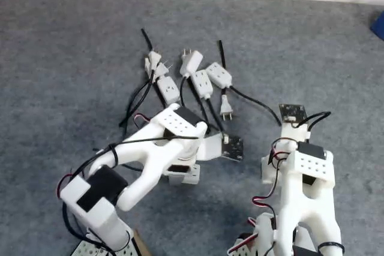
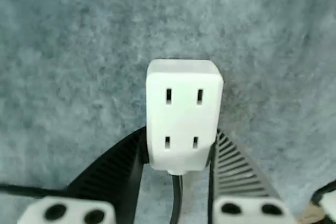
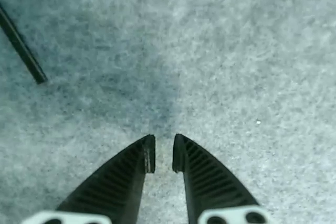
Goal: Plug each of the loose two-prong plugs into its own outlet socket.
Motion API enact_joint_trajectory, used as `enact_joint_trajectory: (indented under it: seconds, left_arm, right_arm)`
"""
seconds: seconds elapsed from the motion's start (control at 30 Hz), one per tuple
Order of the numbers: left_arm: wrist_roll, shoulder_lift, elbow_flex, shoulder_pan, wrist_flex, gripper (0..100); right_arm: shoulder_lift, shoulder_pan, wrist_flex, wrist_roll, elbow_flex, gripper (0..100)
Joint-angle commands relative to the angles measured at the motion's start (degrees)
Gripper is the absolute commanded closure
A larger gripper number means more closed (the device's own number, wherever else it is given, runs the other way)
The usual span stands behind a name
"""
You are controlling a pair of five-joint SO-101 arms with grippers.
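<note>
White two-outlet plastic socket block (image 2: 182,108) sits clamped in my left gripper (image 2: 179,140). The black ribbed fingers (image 2: 233,166) press on both of its sides. Its long axis runs along the fingers. The slotted face is turned to the wrist camera, showing two pairs of slots. Its black cord (image 2: 176,198) leaves from the wrist-side end, between the fingers. The block hangs over or on the grey carpet (image 2: 63,51); I cannot tell which.

High view: left white arm (image 1: 162,148) stretches from lower left of the frame to the centre.

Just above it, upper centre, lies the loose cluster:
- white two-prong plug (image 1: 154,61), with a white socket block (image 1: 168,89) just beside it
- second white plug (image 1: 191,61), prongs toward the top of the frame
- second socket block (image 1: 202,83) and third socket block (image 1: 219,74), side by side
- small white plug (image 1: 226,107), prongs toward the bottom of the frame, long axis near vertical in the picture

Black cords (image 1: 252,101) trail off the cluster.

Right white arm (image 1: 303,172) stands at lower right, well apart from the cluster. My right gripper (image 3: 164,153) holds nothing, its fingers parted by a narrow gap over bare carpet. A black cord end (image 3: 21,45) lies off to one side.
</note>
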Motion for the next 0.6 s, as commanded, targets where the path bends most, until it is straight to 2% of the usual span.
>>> enact_joint_trajectory:
  seconds: [0.0,0.17,0.3,0.4,0.57]
  left_arm:
    - [-2.99,0.92,-1.63,-0.48,-0.70,99]
    - [-2.99,1.01,-5.58,-0.57,-0.53,99]
    - [-0.26,0.40,-10.15,-3.12,-0.26,87]
    - [-0.97,0.57,-16.04,-7.16,5.54,81]
    - [-6.68,0.92,-18.59,-8.75,14.42,81]
  right_arm:
    - [-1.71,0.04,-0.66,-0.53,-0.40,93.2]
    - [-1.71,-0.04,-0.66,-0.53,-0.40,93.2]
    - [-1.54,-0.04,-0.66,-0.53,-0.40,92.9]
    - [-1.54,-0.13,-0.66,-0.53,-0.40,92.9]
    - [-1.27,-1.98,-0.57,-0.53,-0.40,92.9]
